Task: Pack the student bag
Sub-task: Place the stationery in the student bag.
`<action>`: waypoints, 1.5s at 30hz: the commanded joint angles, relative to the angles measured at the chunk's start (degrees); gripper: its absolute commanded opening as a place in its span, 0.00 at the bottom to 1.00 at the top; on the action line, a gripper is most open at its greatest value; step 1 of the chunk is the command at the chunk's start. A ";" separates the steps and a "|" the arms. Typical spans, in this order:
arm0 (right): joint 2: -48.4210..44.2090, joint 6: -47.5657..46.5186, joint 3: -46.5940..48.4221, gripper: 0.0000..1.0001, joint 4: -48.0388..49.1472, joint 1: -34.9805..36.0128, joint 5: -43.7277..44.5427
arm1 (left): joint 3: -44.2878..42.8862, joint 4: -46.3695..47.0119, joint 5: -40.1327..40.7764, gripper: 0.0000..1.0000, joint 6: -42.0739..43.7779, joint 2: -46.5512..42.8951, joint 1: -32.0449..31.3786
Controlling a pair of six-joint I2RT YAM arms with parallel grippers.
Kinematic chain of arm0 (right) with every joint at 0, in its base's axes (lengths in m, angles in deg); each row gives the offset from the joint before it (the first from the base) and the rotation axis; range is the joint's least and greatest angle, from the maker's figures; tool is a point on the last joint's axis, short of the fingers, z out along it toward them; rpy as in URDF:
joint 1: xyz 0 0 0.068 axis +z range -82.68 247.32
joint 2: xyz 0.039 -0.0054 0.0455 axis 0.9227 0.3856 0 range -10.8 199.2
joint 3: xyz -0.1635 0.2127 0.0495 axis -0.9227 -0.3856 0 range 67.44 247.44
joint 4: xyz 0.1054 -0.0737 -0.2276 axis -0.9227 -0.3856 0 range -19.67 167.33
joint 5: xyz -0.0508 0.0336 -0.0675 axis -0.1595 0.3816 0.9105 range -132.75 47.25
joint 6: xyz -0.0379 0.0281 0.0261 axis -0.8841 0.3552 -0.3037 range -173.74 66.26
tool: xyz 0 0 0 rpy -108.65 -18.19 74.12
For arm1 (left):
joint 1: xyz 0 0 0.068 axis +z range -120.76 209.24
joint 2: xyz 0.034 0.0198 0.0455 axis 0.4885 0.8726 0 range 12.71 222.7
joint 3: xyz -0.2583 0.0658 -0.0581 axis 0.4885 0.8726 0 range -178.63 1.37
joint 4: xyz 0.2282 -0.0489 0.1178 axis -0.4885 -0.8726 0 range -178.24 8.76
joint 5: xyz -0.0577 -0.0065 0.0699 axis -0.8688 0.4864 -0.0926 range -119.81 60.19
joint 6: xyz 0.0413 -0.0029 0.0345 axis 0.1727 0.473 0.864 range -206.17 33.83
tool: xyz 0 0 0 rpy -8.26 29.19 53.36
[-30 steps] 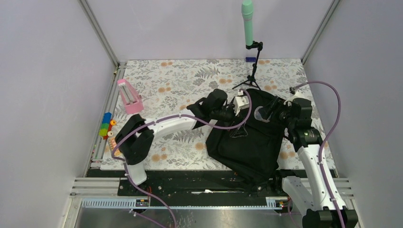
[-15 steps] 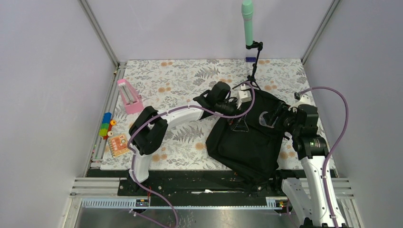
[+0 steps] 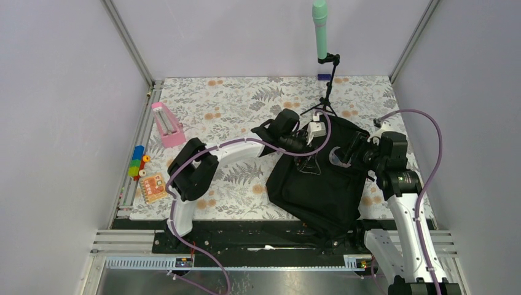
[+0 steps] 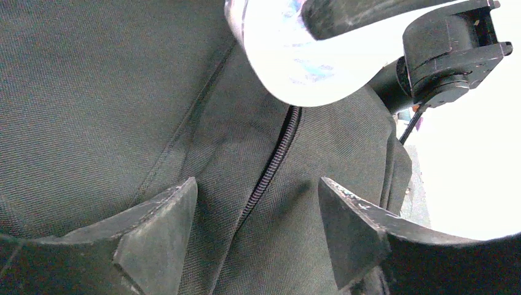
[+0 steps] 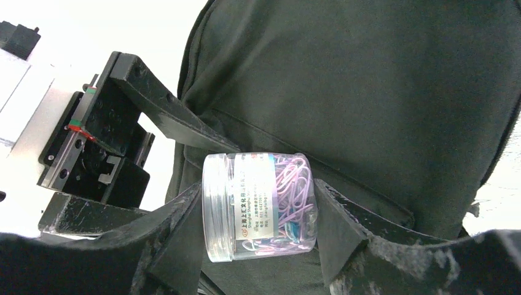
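Note:
The student bag, a large black fabric backpack, lies on the right side of the table. My left gripper hovers just over its upper part. In the left wrist view the left gripper stands open, its jaws astride a zip with only bag fabric between them. My right gripper hovers over the bag's top right, shut on a clear jar of paper clips. The jar lies sideways between the jaws, lid to the left, and the jar's end shows just beyond my left fingers.
A pink stand, coloured blocks and an orange card lie along the left edge of the floral mat. A small tripod with a green cylinder stands just behind the bag. Grey walls close in both sides.
My left gripper has moved lower over the bag's top and its jaws have narrowed. The right gripper has shifted slightly toward me with the jar still in it.

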 commanded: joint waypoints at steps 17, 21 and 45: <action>6.22 0.53 -1.37 0.50 6.24 3.40 -4.29 | 2.40 2.72 -0.20 0.07 0.78 -4.82 -2.93; 7.38 0.49 -1.34 0.49 6.31 4.23 -3.94 | 5.10 2.68 2.00 0.04 1.19 -8.09 -3.81; -4.23 5.80 -3.09 0.49 0.12 9.66 0.80 | 16.35 11.74 14.65 0.29 5.01 -16.74 -7.08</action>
